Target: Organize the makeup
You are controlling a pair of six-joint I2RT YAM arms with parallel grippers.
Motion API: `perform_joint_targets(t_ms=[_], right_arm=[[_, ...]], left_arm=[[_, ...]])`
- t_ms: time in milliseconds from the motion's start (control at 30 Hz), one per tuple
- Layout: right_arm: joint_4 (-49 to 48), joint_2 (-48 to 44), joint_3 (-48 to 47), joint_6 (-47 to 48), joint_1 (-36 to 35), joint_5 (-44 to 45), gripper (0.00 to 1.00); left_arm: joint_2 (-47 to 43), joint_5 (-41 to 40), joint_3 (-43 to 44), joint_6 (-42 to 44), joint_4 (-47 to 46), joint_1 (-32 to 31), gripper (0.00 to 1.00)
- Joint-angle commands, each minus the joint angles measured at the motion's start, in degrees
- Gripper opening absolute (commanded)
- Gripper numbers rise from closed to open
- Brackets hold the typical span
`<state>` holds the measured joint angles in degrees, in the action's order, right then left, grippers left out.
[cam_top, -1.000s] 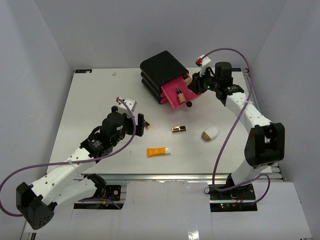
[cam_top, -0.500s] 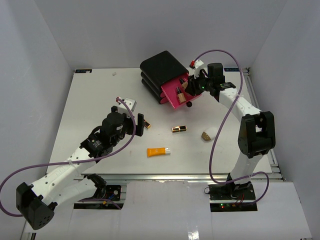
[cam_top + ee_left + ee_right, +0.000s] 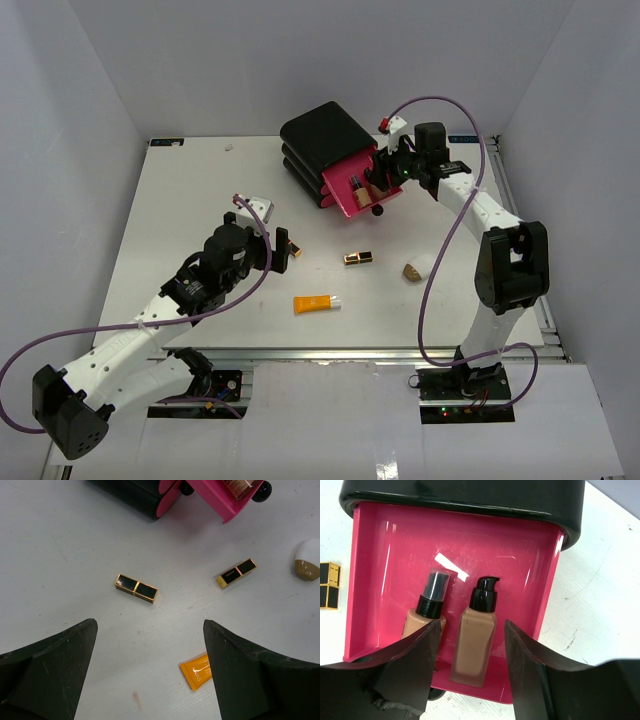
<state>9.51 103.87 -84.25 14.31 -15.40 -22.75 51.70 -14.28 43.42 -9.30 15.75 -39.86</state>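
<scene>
The pink drawer (image 3: 375,565) of the black box (image 3: 318,135) stands open. Two tan dark-capped bottles lie in it: a square one (image 3: 475,640) and a round one (image 3: 422,620). My right gripper (image 3: 472,672) is open just above the drawer, its fingers on either side of the square bottle without touching it; it also shows in the top view (image 3: 380,174). My left gripper (image 3: 150,640) is open and empty over the table. One lipstick tube (image 3: 136,588) lies ahead of it, another (image 3: 237,573) to the right. The orange tube (image 3: 196,672) sits by its right finger. The white-and-brown egg piece (image 3: 307,560) is far right.
The black box has two more drawers below, shut, with black knobs (image 3: 262,491). White walls close the table (image 3: 200,200) on three sides. The right arm's cable (image 3: 450,105) loops to the right of the box.
My right gripper has moved left over the open drawer with the square tan bottle, which now lies in the drawer between its parted fingers. The left arm has not moved.
</scene>
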Motion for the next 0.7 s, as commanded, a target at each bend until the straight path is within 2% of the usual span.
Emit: perform_joint_targets(t_ms=[0,100,167,200,267,300,400,500,533,600,667], right_arm=[[1.65,-5.4,-1.21,3.46,0.57,-4.89,0.6],[4.1,-12.14,2.96,11.03,1.74,-16.96,0.6],[9.63,-16.47,6.82,22.57,1.86,-23.0,0.59],[13.51,-17.19,8.5,24.93,1.86,-25.84,0.58],[21.16,-20.17,13.33,44.82,1.87,-30.81,0.55],[22.66,-21.91,17.32,50.98,1.94,-30.64,0.54],[21.21,-24.04,23.64,51.55,1.97,-27.49,0.48],[20.31,-21.93,24.11,43.27,2.11,-25.17,0.28],[19.77,-21.46,24.99,42.54,2.07,-23.96,0.25],[16.49,-21.35,26.97,42.77,2.04,-21.79,0.23],[12.05,-22.91,30.66,48.74,2.04,-18.77,0.27]], left_arm=[[-0.81,1.27,-0.93,-0.28,-1.42,0.27,0.98],[-0.84,1.97,-0.88,-0.37,-1.51,0.31,0.98],[-0.81,2.28,-0.81,-0.44,-1.58,0.31,0.98],[-0.81,2.38,-0.79,-0.46,-1.6,0.31,0.98],[-0.89,2.68,-0.79,-0.63,-1.68,0.31,0.98],[-0.83,2.75,-0.72,-0.63,-1.68,0.38,0.98],[-0.81,2.87,-0.7,-0.65,-1.66,0.41,0.98],[-0.73,3.03,-0.7,-0.82,-1.62,0.66,0.98],[-0.73,3.03,-0.7,-0.86,-1.7,0.66,0.98],[-0.63,3.03,-0.71,-0.9,-1.69,0.75,0.98],[-0.22,3.06,-0.79,-0.98,-1.77,0.83,0.98]])
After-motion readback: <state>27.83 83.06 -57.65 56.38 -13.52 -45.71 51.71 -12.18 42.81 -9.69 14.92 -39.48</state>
